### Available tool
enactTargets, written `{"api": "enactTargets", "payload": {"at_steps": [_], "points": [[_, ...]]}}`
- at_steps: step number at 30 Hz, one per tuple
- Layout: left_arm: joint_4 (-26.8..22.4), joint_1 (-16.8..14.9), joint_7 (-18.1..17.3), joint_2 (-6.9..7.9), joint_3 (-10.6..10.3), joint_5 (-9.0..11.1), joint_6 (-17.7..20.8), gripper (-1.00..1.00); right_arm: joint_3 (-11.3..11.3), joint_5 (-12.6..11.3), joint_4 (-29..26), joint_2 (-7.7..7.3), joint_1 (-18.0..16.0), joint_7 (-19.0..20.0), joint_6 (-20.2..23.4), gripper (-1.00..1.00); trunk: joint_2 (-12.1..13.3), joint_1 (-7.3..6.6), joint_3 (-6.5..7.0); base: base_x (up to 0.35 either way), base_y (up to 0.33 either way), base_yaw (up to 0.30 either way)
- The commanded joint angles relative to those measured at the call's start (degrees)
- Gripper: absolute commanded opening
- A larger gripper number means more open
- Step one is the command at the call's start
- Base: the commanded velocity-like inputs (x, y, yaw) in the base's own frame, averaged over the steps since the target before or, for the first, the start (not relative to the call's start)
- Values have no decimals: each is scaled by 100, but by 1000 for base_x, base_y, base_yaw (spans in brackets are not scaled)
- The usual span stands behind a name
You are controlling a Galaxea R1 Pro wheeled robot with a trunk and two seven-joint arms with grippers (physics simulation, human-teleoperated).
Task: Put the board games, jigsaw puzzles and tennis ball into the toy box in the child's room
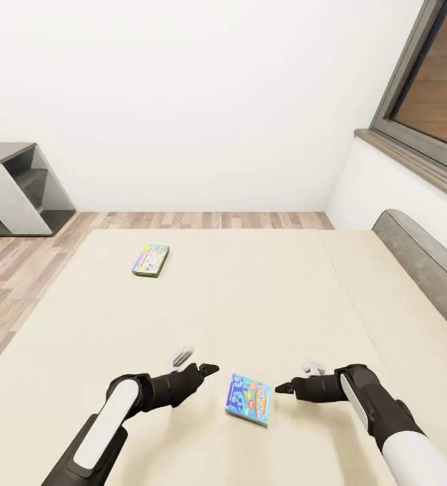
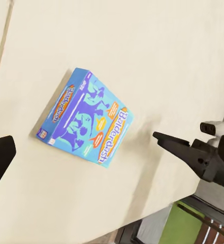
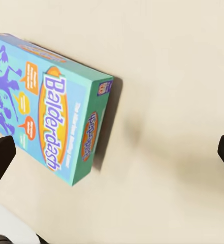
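Nearest: left gripper [image 1: 208, 369] and right gripper [image 1: 283, 389], spread wide, empty, flanking blue Balderdash box [image 1: 249, 398] flat on beige bed [image 1: 250, 297]; fingertips partly cut off in wrist views. Farther: second game box [image 1: 150, 260], print unreadable. Two boxes total.

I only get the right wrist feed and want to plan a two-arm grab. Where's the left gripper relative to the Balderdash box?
Observer: In the head view, the left gripper is on the box's left side, with its tip aimed at the box and not touching it.
Operator: And the right one, seen from above?
Observer: The right gripper faces the opposite side, also with a gap.
Operator: Anything else on the bed?
Observer: A second game lies flat farther off, toward the far left of the bed.
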Motion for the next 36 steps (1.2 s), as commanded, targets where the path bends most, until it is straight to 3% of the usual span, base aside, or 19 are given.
{"api": "enactTargets", "payload": {"at_steps": [1,22,36], "points": [[-9,-3,58,4,-8,57,-1,100,-13,-8,-3,2,-3,11,41,100,-2,0,-4,0,0,0],[-297,27,61,-51,-39,65,0,100,-29,-21,157,58,-12,-150,26,100,-2,0,-4,0,0,0],[-315,34,57,-20,-338,60,0,100,-32,-50,292,69,-20,-441,-266,100,-2,0,-4,0,0,0]]}}
